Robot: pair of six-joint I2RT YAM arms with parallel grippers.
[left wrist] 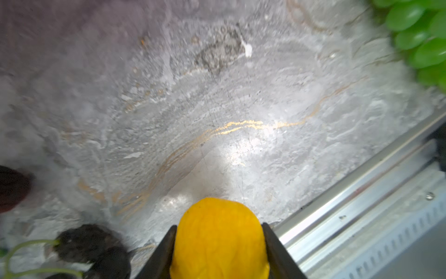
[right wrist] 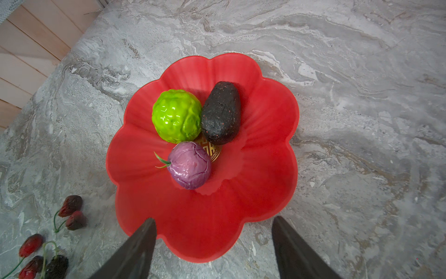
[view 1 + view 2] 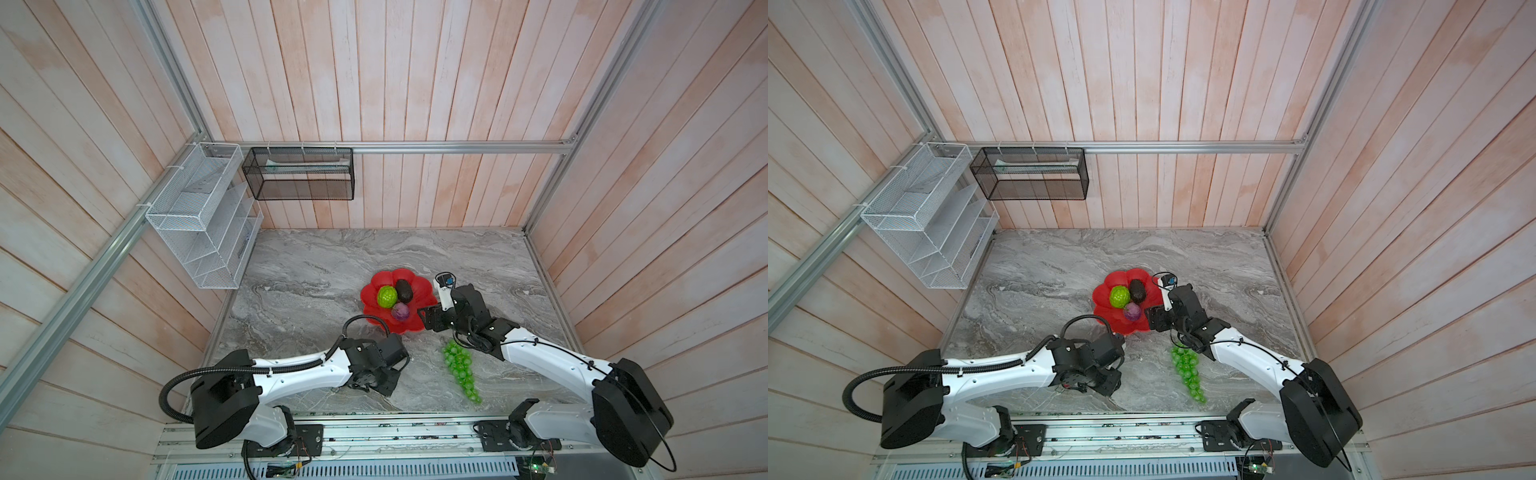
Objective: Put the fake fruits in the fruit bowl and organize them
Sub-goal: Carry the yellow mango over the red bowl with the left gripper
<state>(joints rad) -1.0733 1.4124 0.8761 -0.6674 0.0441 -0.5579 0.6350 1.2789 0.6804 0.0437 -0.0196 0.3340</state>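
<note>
One fruit in hand: my left gripper (image 1: 219, 227) has its dark fingers (image 1: 166, 248) pressed against both flanks of a dimpled yellow plastic lemon (image 1: 218, 244). Whether the lemon is off the grey marbled tabletop (image 1: 217, 108) I cannot tell. It sits outside the shallow glossy red flower-rimmed dish (image 2: 265, 145), near it, on my side. My right gripper (image 2: 214, 218) has its fingers (image 2: 140, 251) spread wide with nothing between them, and it hovers over the dish's right-hand edge.

Handling, as I judge it:
- The lemon looks round and slick, so I should squeeze it across its widest girth.
- I should rise enough to clear the scalloped rim.
- I should let go low, on bare red beside the purple fruit, so nothing rolls or gets knocked.
- The right gripper hangs over that edge and should give way first.

Inside the dish, clustered at the gold emblem (image 2: 212, 151):
- one bumpy lime-green plastic ball (image 2: 177, 116)
- one speckled brown-black avocado (image 2: 220, 113)
- one glossy purple round fruit (image 2: 190, 164)

Outside the dish:
- one lemon
- one translucent green grape bunch (image 3: 461, 370), on my side of the dish and to my right
- four red cherries (image 2: 71, 205) in two stemmed pairs, near the dish on my side and hidden under my left arm in both top views
- at least one small black berry (image 2: 56, 265), lying with the cherries
</note>
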